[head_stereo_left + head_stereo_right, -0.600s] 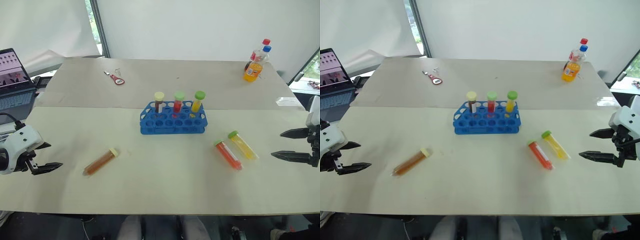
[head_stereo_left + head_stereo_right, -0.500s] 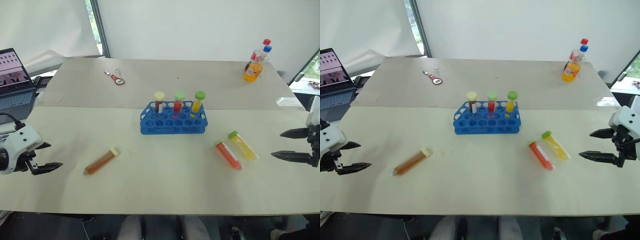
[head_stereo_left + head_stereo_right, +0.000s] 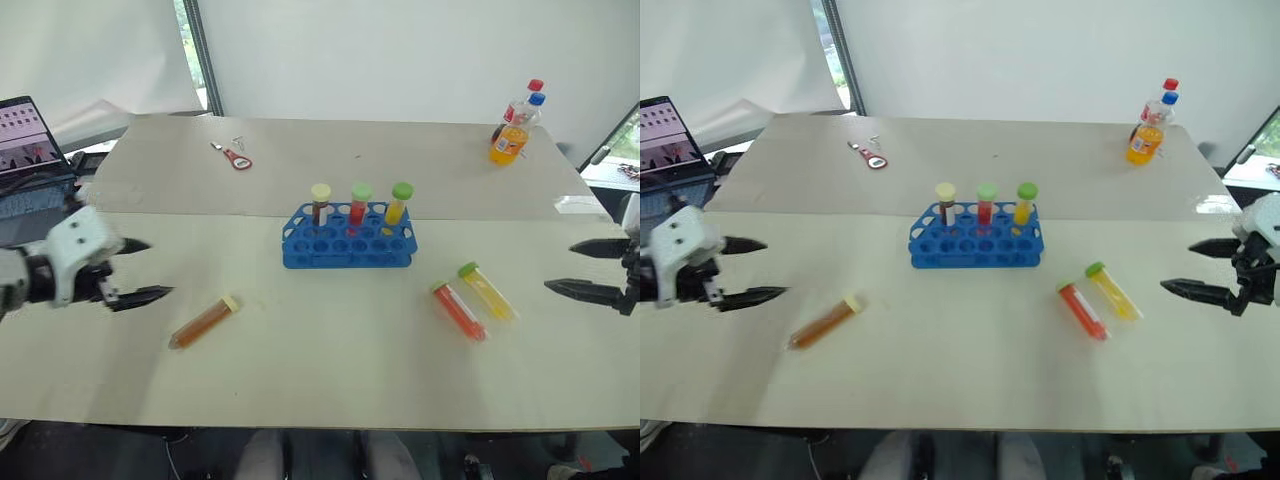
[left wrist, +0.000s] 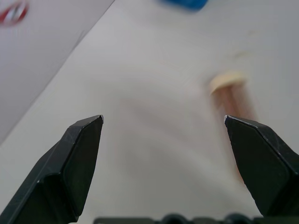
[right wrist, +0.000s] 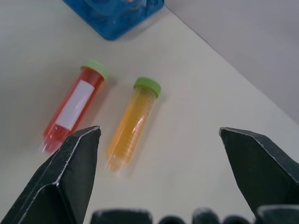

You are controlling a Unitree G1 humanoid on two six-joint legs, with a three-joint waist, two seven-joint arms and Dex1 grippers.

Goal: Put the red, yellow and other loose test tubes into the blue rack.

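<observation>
The blue rack (image 3: 348,238) stands mid-table with three capped tubes upright in its back row. A brown-orange tube with a pale yellow cap (image 3: 204,321) lies left of the rack. My left gripper (image 3: 160,268) is open, just left of this tube and apart from it. In the left wrist view the tube (image 4: 231,95) lies ahead near one fingertip. A red tube (image 3: 458,310) and a yellow tube (image 3: 487,291), both green-capped, lie side by side right of the rack. My right gripper (image 3: 558,266) is open and empty, right of them. The right wrist view shows the red tube (image 5: 72,109) and the yellow tube (image 5: 133,121) ahead.
An orange drink bottle and a dark cola bottle stand at the far right corner. A small red-handled tool (image 3: 233,156) lies at the far left of the table. A laptop (image 3: 30,150) sits off the table's left side. A seam (image 3: 200,214) crosses the table behind the rack.
My left gripper has moved right and farther onto the table, closer to the brown-orange tube. My right gripper has stayed about where it was.
</observation>
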